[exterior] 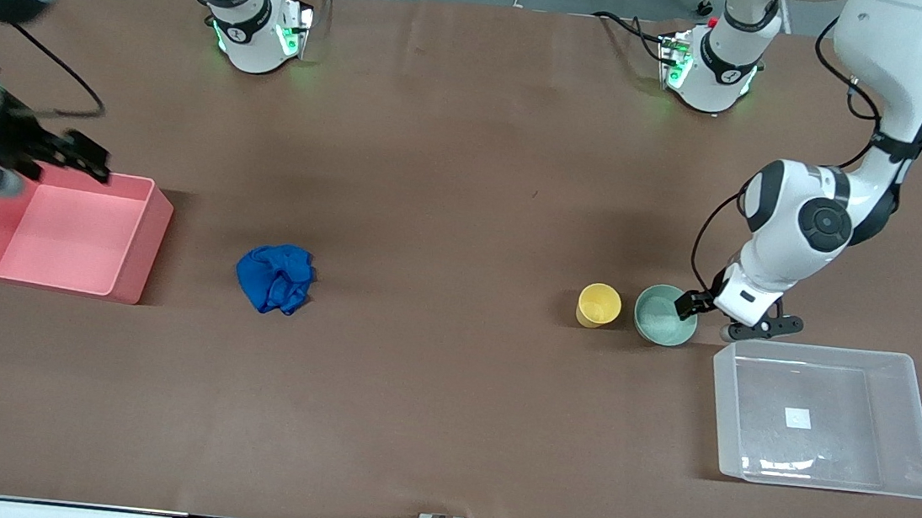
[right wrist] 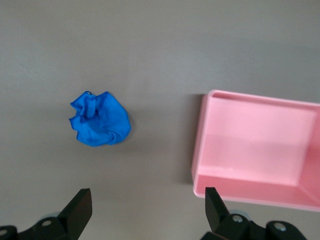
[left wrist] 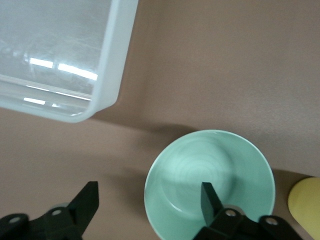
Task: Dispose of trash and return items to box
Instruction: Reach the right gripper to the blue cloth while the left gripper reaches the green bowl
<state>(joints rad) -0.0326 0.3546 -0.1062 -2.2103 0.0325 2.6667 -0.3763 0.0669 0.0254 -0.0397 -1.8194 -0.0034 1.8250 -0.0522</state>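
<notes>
The blue cloth wad (exterior: pixel 276 277) lies on the table beside the pink tub; it also shows in the right wrist view (right wrist: pixel 100 119). The yellow cup (exterior: pixel 599 304) and the mint-green bowl (exterior: pixel 664 314) stand side by side toward the left arm's end. The clear box (exterior: pixel 919 422) lies empty, nearer to the front camera than the bowl. My left gripper (exterior: pixel 726 316) is open and low over the bowl's rim, with one finger above the bowl (left wrist: pixel 210 175) and the other outside it. My right gripper (exterior: pixel 90 160) is open and empty over the pink tub's edge.
The opaque pink tub (exterior: pixel 146 237) stands empty at the right arm's end; it also shows in the right wrist view (right wrist: pixel 200 145). The clear box's corner (left wrist: pixel 120 60) and the yellow cup (left wrist: pixel 306 205) show in the left wrist view. Brown table surface lies between the cloth and the cup.
</notes>
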